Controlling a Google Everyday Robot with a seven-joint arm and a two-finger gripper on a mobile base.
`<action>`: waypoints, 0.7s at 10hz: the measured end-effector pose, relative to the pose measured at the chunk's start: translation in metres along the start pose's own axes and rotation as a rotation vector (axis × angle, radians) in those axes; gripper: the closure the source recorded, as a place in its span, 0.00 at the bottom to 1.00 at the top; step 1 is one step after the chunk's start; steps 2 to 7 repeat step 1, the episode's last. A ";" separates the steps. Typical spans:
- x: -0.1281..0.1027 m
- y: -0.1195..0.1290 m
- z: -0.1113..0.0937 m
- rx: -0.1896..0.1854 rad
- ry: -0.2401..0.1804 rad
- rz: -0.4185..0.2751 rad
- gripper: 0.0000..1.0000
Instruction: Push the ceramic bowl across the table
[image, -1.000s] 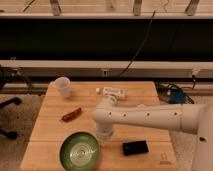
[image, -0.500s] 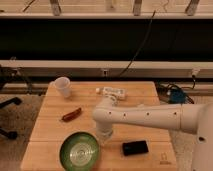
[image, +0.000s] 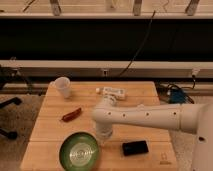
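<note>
Down at the table's near edge sat the green ceramic bowl (image: 79, 150), and the gripper (image: 102, 136) was just beside its right rim; its claw state I cannot tell.

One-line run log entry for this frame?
task: push bowl | gripper: at right rim of green bowl, near table edge | rest: cup, red item, black phone, white item on table

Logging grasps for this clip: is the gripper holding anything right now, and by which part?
Cannot be told. The gripper is down at the right rim of the green ceramic bowl, largely hidden under the arm.
</note>
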 end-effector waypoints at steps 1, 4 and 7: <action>-0.007 -0.004 -0.001 0.005 0.003 -0.018 0.99; -0.007 -0.004 -0.001 0.005 0.003 -0.018 0.99; -0.007 -0.004 -0.001 0.005 0.003 -0.018 0.99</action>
